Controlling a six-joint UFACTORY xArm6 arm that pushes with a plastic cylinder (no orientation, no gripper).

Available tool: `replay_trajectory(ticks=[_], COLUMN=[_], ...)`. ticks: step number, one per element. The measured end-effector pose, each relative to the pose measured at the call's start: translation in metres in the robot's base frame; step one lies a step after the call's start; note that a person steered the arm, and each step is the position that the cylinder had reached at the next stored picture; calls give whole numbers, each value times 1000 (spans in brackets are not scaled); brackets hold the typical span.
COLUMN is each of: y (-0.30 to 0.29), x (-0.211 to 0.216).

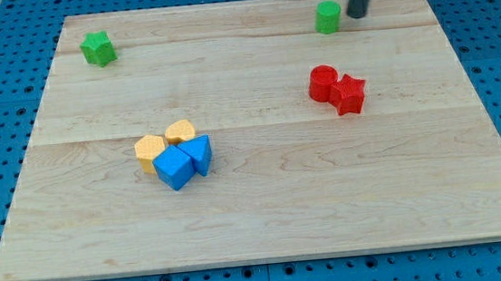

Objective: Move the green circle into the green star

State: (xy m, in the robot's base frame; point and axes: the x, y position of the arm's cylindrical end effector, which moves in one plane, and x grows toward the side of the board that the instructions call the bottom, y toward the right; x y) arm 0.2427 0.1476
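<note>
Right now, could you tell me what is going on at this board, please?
I am a single arm pushing blocks across a wooden board with a rod. My tip sits just to the view's right of the green circle, near the top edge. The green star lies far off at the view's top left, so the push toward it is not yet done.

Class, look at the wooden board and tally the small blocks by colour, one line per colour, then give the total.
Green: 2, the green star block and the green circle block, just left of my tip
Red: 2, the red round block and the red star block
Yellow: 2
Blue: 2
Total: 8
</note>
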Motion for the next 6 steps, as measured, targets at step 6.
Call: replay_trajectory(ticks=[6], y=[-279], x=[1])
